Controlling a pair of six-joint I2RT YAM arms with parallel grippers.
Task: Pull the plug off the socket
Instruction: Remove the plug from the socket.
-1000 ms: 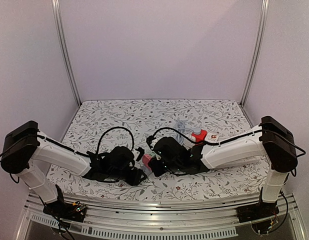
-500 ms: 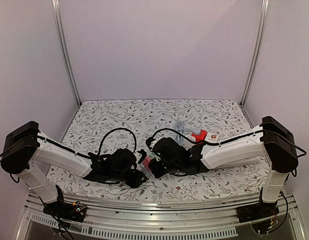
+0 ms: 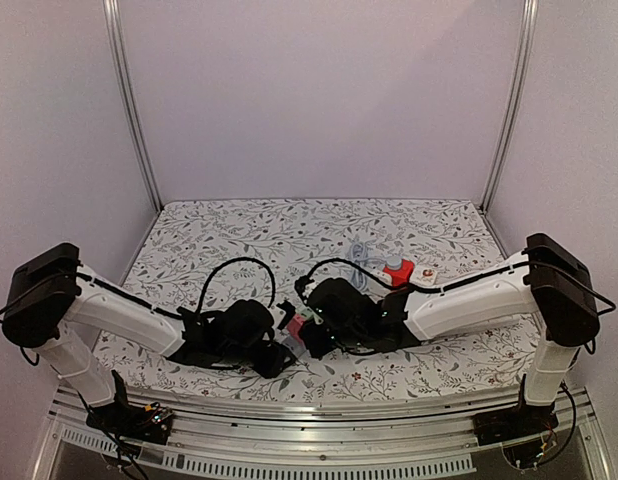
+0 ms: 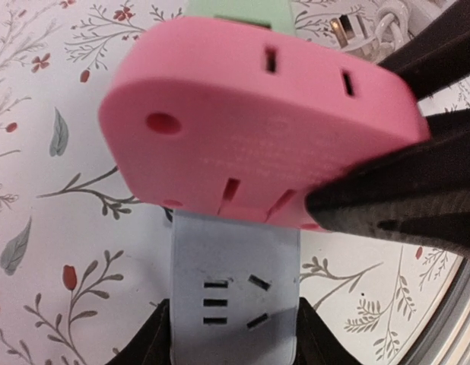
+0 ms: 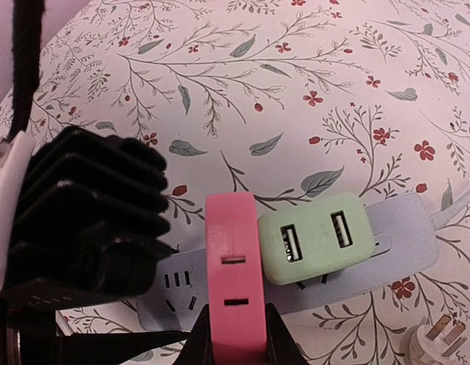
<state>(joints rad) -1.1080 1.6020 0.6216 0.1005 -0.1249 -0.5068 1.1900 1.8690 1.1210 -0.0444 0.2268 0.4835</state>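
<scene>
I clamp power strip [image 4: 233,266] in left gripper [image 4: 233,338] to anchor it; right gripper [image 5: 235,346] pinches pink plug [image 5: 233,281] sides for straight pull; green charger [image 5: 315,236] sits just beside plug.

Plug [image 5: 233,304] bright pink. Adapter [image 5: 315,236] mint green. Power strip [image 5: 406,243] pale blue-grey. Tablecloth [image 5: 296,91] white, printed with grey-green leaves, thin dark stems, small red flowers. Left arm [image 3: 119,310], right arm [image 3: 469,295] white, black at wrists. Cable [image 3: 234,262] black. Small object [image 3: 394,271] red. Walls [image 3: 319,100] pale lilac. Corner posts [image 3: 129,110] silver.
</scene>
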